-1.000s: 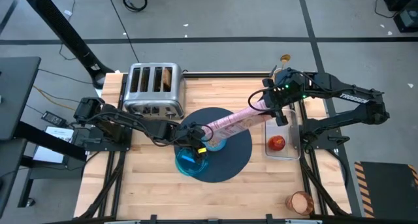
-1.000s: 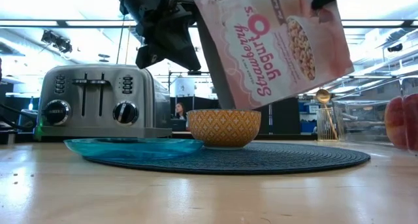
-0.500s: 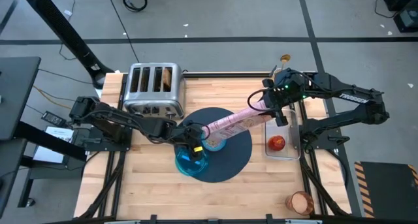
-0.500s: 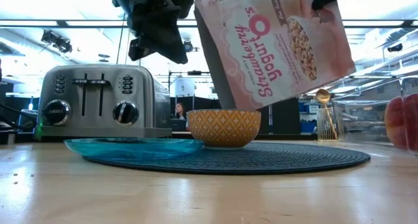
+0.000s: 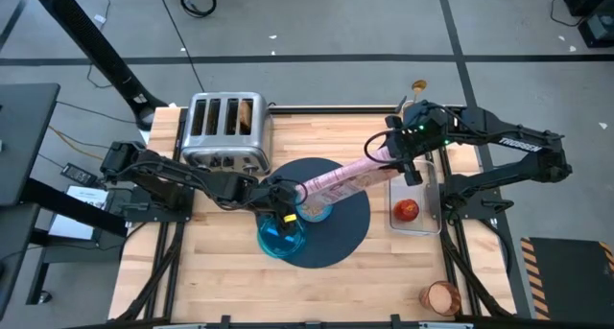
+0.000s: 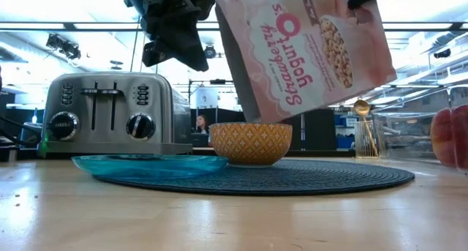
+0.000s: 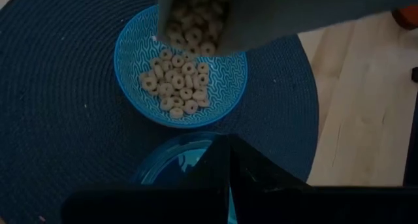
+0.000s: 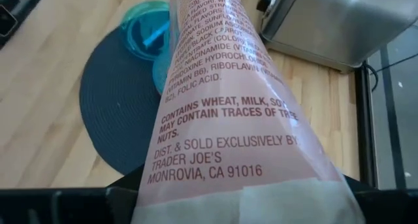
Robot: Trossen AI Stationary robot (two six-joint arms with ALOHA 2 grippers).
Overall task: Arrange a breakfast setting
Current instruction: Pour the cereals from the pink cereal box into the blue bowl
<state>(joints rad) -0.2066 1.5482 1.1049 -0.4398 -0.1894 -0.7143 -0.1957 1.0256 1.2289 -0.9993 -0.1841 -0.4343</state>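
While it's tipped over like this, cereal bag [image 5: 345,180]: held at its thick bottom end in my right gripper [image 5: 408,161], mouth hanging down and away from those fingers, right over the bowl.
Right fingers: about half open around that thick bottom end, nothing else in them.
Left gripper [image 5: 284,206]: hovering just beside the bag's mouth, above the teal plate [image 5: 280,238]. Fingers look pressed together, holding nothing.
Small blue bowl [image 7: 232,67]: directly below the bag's mouth, ahead of my left fingers, sitting on the mat [image 5: 341,238]. There's a loose layer of cereal rings [image 7: 173,87] in it, so I'd guess the pour is partway.
Bag handling: light, floppy film, a bit slick. It bends along its length, so I reckon the bottom end is the only stiff place to grip; squeeze mid-body and it'd just crumple.
Plate: touching or just beside the bowl, under my left fingers. Hard and probably chippable, so it's a rim grab.
Toast slice [image 5: 246,113]: in a slot of the toaster [image 5: 225,132], well away from both sets of fingers. Dry and crumbly I'd think, so pinch the top edge gently.
Red fruit [image 5: 407,210]: on the clear tray [image 5: 427,223], just below my right fingers. Round, smooth, likely to roll.
Amber cup [image 5: 442,296]: far off at the table's near corner, past the tray from my right fingers.
Gold spoon [image 5: 419,84]: standing behind my right fingers. Thin and slippery, so take it by the handle.
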